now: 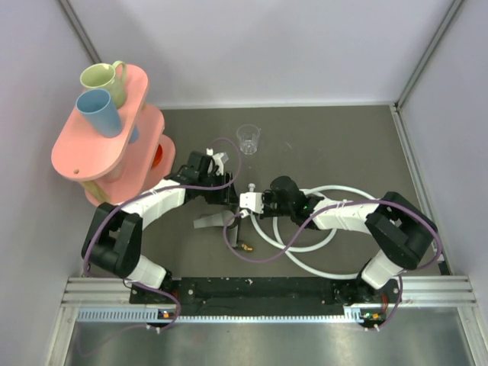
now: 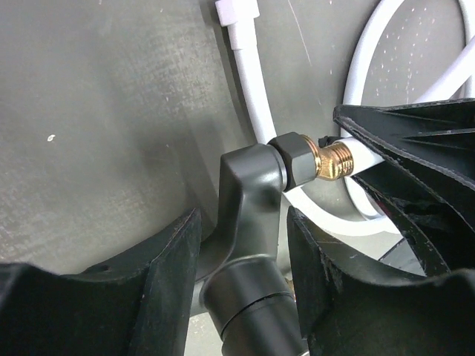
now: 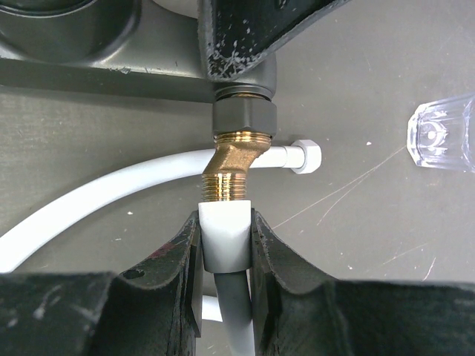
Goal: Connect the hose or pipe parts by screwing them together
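a: hose [image 3: 111, 187] end first: where is the white connector [image 3: 225, 248] sitting?
b: it is sitting pinched between the closed fingers of the right gripper [image 3: 225, 228], near the middle of the table [image 1: 343, 137]. its mouth is touching the end of the brass thread [image 3: 231, 174]. whether any turn is biting yet, i cannot tell.
a: and the fitting [image 2: 249, 185]?
b: it is sitting between the fingers of the left gripper [image 2: 243, 222], which is standing open, with a sliver of gap showing on each side. so nothing is bracing it, i am judging.
a: axis?
b: the thread is pointing from the left gripper toward the right one. the connector is lining up with it along the right fingers, though the brass neck is kinking slightly behind the thread. the right arm is the nearer one for turning.
a: room?
b: the hose's free end nut [image 3: 304, 157] is lying just beside the joint, with its hose crossing behind. the loops are trailing under the right arm. the clear cup [image 1: 248, 139] is standing well apart on the far side. i am guessing the fitting is needing a firm hold before any twist, or it is going to spin along.
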Robot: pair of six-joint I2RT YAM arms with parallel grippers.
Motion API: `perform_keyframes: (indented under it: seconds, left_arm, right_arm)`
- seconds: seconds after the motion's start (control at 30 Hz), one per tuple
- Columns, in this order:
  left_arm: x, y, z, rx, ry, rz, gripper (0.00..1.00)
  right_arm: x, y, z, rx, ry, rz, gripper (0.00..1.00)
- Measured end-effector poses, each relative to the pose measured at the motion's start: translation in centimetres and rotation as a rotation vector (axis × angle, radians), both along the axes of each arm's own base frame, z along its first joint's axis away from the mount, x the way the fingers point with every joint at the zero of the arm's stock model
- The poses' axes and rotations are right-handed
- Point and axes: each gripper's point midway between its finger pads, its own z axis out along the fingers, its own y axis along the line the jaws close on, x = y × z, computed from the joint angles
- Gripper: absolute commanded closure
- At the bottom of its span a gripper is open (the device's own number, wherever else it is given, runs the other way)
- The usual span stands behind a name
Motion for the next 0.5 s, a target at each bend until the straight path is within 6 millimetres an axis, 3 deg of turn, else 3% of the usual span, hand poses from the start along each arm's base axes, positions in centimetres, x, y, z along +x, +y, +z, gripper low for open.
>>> perform_keyframes:
  seconds: [0.2,0.3,0.4,0.43,0.5]
  left_arm:
    - [-0.5,-0.6,-1.2,0.019,0.036,-0.026,0.46]
    - [-0.9,-1.0,-1.8,0.027,0.051,-0.042,0.52]
    - [-1.0,-1.1,-2.2,0.041,0.054,-0.047,0.81]
    - [-1.0,-1.2,-2.1,0.036,0.054,-0.048,0.98]
    - [-0.9,-1.4,-2.0,0.032,0.048,-0.047,1.00]
  right_arm:
    - [0.0,0.0,0.1,0.001,-0.001,0.000,1.00]
    - [0.0,0.3,0.3,0.005,-0.005,0.002,1.00]
    - [0.1,0.4,0.4,0.007,-0.006,-0.001,1.00]
    - [0.1,0.4,0.5,0.009,-0.003,-0.005,1.00]
    - [0.1,0.5,0.7,0.018,0.011,-0.018,1.00]
